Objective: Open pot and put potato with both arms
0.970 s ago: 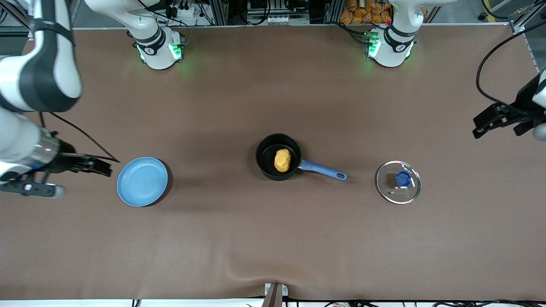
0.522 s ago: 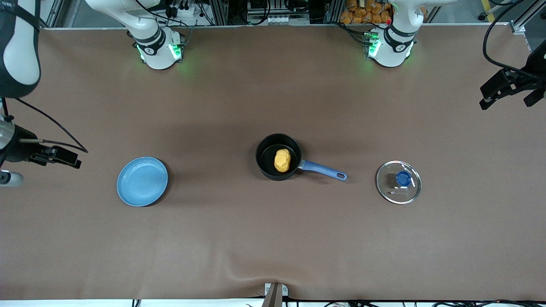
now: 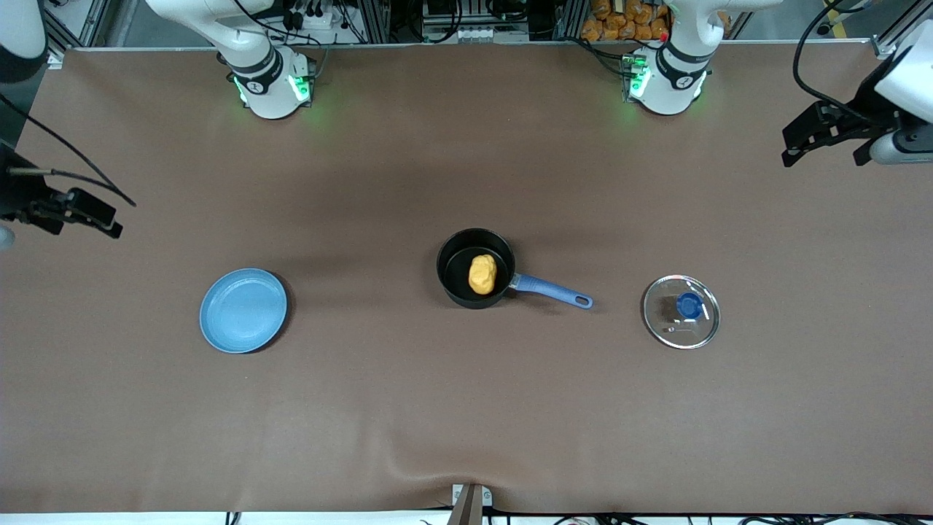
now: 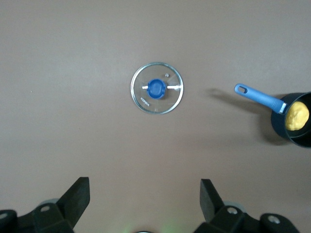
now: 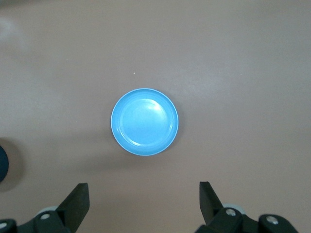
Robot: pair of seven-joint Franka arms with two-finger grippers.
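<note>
The black pot with its blue handle stands open at the table's middle, and the yellow potato lies inside it. Pot and potato also show in the left wrist view. The glass lid with a blue knob lies flat on the table toward the left arm's end; it also shows in the left wrist view. My left gripper is open and empty, high over the table's edge at the left arm's end. My right gripper is open and empty, high over the right arm's end.
A flat light-blue plate lies empty toward the right arm's end, about as near the camera as the lid; it also shows in the right wrist view. The brown mat covers the table.
Both arms have pulled up and toward the back, the right one also toward its own end. Pot, potato, lid and plate have not moved.
</note>
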